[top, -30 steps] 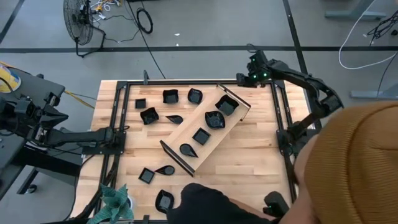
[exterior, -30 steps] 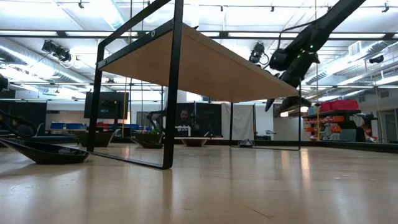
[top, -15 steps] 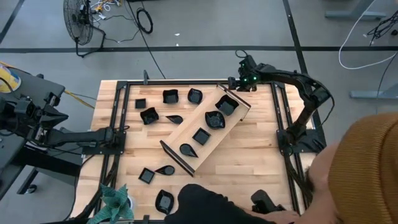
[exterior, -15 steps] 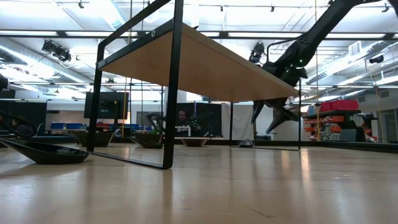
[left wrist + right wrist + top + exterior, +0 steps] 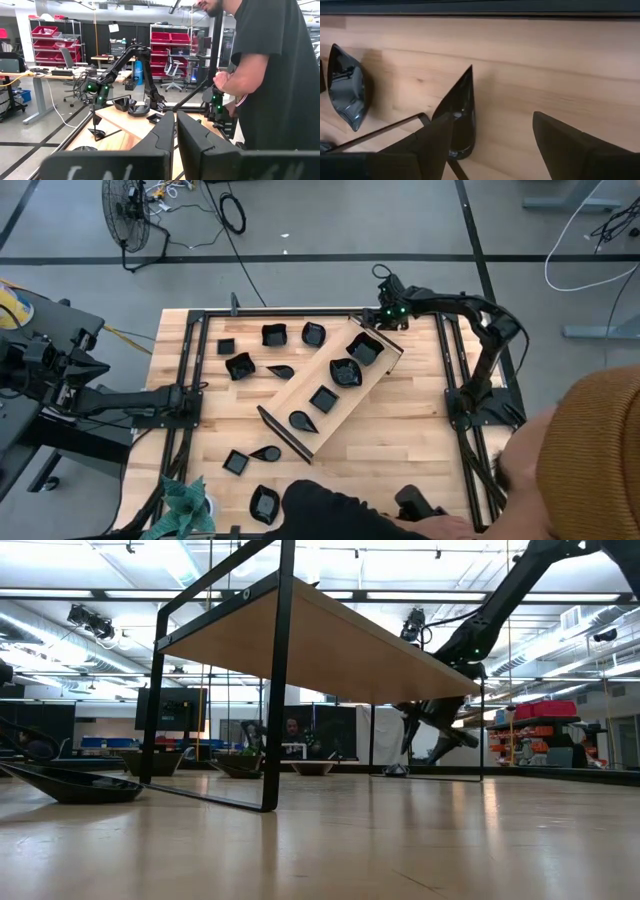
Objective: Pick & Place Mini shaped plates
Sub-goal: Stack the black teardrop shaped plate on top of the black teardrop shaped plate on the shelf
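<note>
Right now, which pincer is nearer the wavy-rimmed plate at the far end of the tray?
Right. The right pincer hangs open by the tray's far end, just beyond the wavy-rimmed plate. The left pincer waits shut at the table's left edge, far from it.

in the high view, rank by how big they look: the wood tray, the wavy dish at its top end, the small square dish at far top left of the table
1. wood tray, by far the largest
2. wavy dish
3. small square dish, smallest
</note>
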Motion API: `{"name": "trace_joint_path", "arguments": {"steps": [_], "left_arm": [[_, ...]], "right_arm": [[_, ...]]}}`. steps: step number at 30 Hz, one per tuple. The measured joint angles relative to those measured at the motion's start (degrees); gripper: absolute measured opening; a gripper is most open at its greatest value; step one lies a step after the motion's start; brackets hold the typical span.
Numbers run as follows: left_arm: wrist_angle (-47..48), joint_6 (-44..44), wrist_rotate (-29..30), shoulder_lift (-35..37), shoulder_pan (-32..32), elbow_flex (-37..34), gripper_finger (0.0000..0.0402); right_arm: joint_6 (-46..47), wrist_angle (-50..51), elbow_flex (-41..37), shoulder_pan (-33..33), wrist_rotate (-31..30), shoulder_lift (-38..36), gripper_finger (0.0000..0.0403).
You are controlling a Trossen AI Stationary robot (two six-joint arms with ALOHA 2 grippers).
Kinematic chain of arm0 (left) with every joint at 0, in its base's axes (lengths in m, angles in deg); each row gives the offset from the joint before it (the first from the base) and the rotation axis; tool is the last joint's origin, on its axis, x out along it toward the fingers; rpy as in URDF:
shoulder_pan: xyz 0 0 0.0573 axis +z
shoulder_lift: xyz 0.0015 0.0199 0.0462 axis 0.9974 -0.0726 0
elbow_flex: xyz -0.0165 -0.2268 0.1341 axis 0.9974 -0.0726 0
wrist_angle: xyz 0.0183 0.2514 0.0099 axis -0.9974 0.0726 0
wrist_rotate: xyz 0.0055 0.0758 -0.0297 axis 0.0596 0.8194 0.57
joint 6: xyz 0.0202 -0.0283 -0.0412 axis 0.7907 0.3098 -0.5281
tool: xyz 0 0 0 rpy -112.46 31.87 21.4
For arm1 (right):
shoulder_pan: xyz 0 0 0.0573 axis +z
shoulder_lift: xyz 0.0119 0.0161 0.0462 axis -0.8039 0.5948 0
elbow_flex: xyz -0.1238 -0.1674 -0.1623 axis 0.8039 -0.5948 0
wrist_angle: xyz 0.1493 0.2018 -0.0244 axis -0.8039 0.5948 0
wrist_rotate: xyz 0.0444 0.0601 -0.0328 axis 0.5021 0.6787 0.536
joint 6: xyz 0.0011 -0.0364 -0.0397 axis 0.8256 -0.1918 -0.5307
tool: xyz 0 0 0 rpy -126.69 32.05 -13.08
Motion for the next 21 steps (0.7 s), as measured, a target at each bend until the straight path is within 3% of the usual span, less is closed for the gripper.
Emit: {"name": "trace_joint_path", "arguments": {"steps": [10,21], "left_arm": [[-0.02,0.0,0.01,0.0,0.0,0.0,0.0025],[-0.02,0.0,0.0,0.0,-0.01,0.0,0.0026]], "right_arm": [[-3.65,-2.39,0.0,1.53,-3.14,0.92,0.0274],[4.84,-2.61,0.0,2.51,-4.83,0.92,0.0274]]}}
